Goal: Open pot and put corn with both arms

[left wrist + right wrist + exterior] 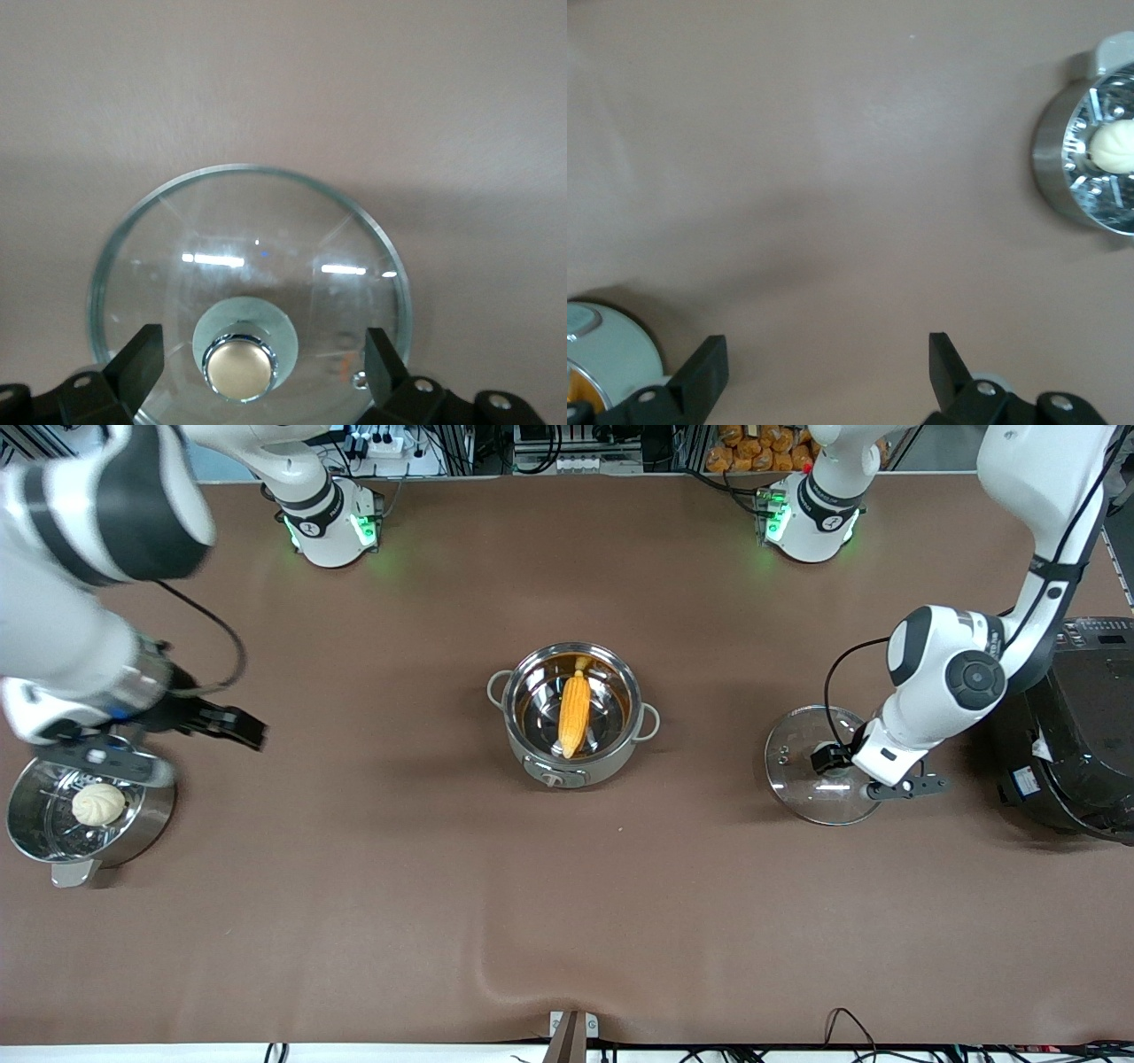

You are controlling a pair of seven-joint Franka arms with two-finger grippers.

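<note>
The steel pot [613, 760] stands uncovered at mid-table, its dial knob [551, 779] toward the front camera. The yellow-orange corn [574, 710] lies inside it. The pot's glass lid [802, 779] rests flat on the table toward the left arm's end. My left gripper [873, 773] hangs just above it. In the left wrist view that gripper [261, 354] is open, its fingers [142, 359] well clear on either side of the lid's metal knob [237, 365]. My right gripper [244, 728] is open and empty over bare table toward the right arm's end; the right wrist view shows this gripper [828, 363] with nothing between its fingers.
A steel steamer pot [133, 833] holding a white bun [98, 803] stands under the right arm, nearer the front camera. A large black cooker [1076, 726] sits at the left arm's end of the table, close beside the lid.
</note>
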